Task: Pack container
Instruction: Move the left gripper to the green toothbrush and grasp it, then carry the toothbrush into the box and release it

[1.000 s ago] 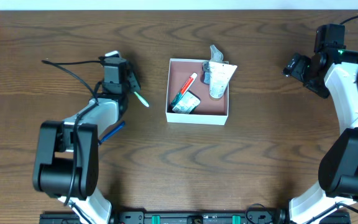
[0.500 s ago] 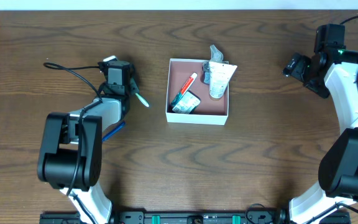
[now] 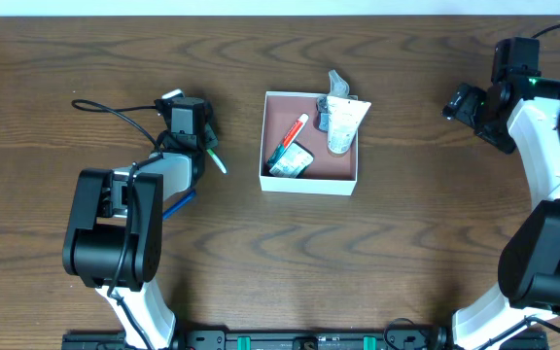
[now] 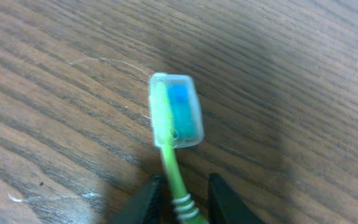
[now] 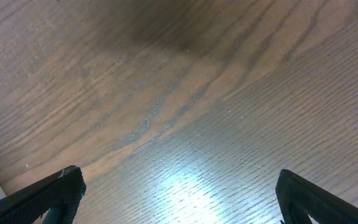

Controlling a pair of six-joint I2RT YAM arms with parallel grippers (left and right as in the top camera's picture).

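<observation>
Dark wood-grain worktop fills every view, with the container near its middle. Left of the container, the left end effector stands narrow astride a green toothbrush, grip uncertain. Well right of the container, the right end effector gapes wide.

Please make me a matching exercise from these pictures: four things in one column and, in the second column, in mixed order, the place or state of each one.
Column A
1. green toothbrush
2. white tube
3. right pincer
4. blue stick

Column B
a. wide open above the table
b. inside the container
c. partly hidden under the left arm
d. lying on the table, its handle between the jaws of the left pincer

Pairs: 1-d, 2-b, 3-a, 4-c
</observation>
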